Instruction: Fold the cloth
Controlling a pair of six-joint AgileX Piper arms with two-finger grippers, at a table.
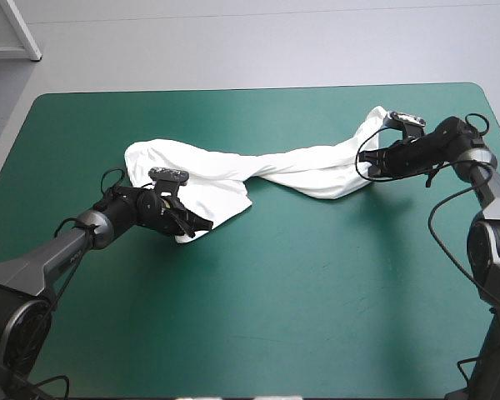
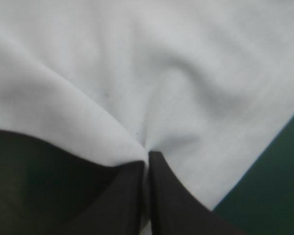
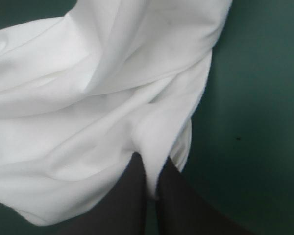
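The teal-green surface (image 1: pixel 317 300) is the largest thing here, smooth and matt, and we judge it gives little friction to hold cloth in place. On it the T-shirt (image 1: pixel 233 171) lies stretched in a long band from left of centre toward the far right corner, nearer the far edge than the near one. It is thin, soft and white. At its middle it is wound into a rope-like twist, which widens to a rumpled slab at the left end and a bunched loop at the right. That twist is our main worry: if the arms draw apart or lift from here, it would likely tighten rather than open, and any fold laid over it would come out crooked. The left end effector (image 2: pixel 148 156) is pinched almost closed on a ridge of cloth at the near side of the left end, its black fingers (image 2: pixel 171 196) meeting in a point with the sheet gathered between them. The right end effector (image 3: pixel 151 169) is clamped the same way on a fold at the cloth's right end. Both holds look like bunched pinches rather than clean hems, possibly several layers thick, so a layer could slip free under tension. Fine creases fan out from each pinch.
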